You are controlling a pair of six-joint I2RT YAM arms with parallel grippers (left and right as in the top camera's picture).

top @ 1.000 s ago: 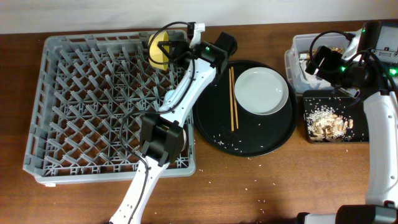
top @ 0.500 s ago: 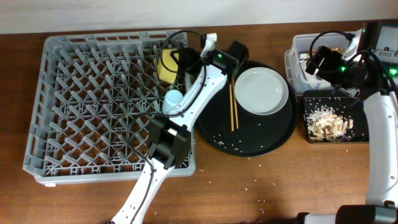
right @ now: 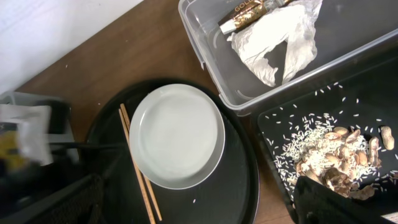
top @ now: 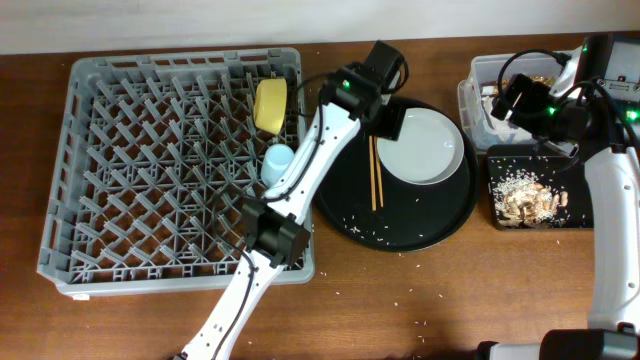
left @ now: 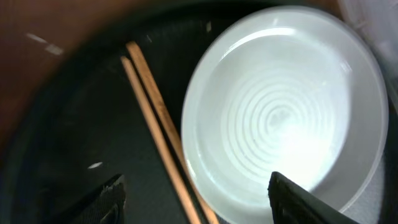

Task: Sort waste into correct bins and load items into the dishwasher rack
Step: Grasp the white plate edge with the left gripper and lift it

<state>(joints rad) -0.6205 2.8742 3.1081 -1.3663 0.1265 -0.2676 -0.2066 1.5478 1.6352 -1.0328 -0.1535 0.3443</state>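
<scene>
The yellow bowl (top: 270,105) stands on edge among the pegs of the grey dishwasher rack (top: 58,200), and a light-blue cup (top: 278,160) sits just below it. My left gripper (top: 385,122) (left: 202,202) hangs open and empty over the round black tray, above the chopsticks (top: 375,170) (left: 158,130) and the left rim of the white plate (top: 425,145) (left: 286,118). My right gripper (top: 515,100) (right: 199,205) is open and empty, high above the bins. The clear tub (top: 478,95) (right: 205,56) holds a white napkin (right: 273,37) and a golden wrapper (right: 249,12). The black rectangular tray (top: 495,195) (right: 273,124) holds rice and brown scraps (right: 339,155).
The round black tray (top: 345,205) lies between the rack and the bins, with white crumbs scattered on it. More crumbs lie on the wooden table (top: 420,310) in front of it. The left arm stretches across the rack's right side.
The left gripper let go of the yellow bowl, leaving it in the rack, opened, and swung right over the round tray. The right arm has not moved.
</scene>
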